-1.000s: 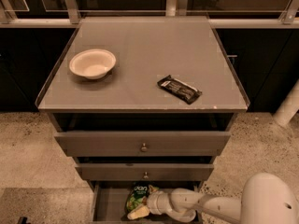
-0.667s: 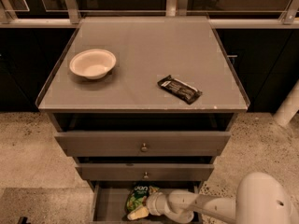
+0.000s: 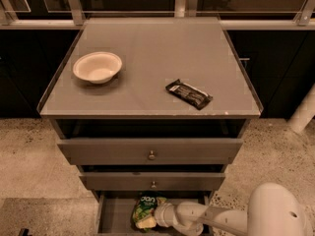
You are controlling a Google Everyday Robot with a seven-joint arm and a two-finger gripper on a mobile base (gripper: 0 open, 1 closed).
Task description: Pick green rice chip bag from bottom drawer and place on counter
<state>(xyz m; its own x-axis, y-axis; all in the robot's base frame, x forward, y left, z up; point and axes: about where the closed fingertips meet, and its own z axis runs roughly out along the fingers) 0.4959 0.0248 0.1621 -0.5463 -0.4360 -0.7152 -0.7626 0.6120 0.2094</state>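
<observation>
The green rice chip bag [image 3: 144, 211] lies in the open bottom drawer [image 3: 112, 215], at the bottom edge of the camera view. My gripper [image 3: 156, 216] reaches in from the right on a white arm [image 3: 231, 219] and sits right against the bag's right side. Its tips are hidden against the bag. The grey counter [image 3: 147, 58] tops the cabinet above.
A white bowl [image 3: 97, 67] stands on the counter's left. A flat black bar wrapper [image 3: 189, 93] lies right of centre. Two upper drawers with round knobs [image 3: 151, 155] stand slightly pulled out above the bottom drawer. Speckled floor lies on both sides of the cabinet.
The arm and gripper have moved slightly down beside the bag. The bag, bowl and wrapper have not visibly moved.
</observation>
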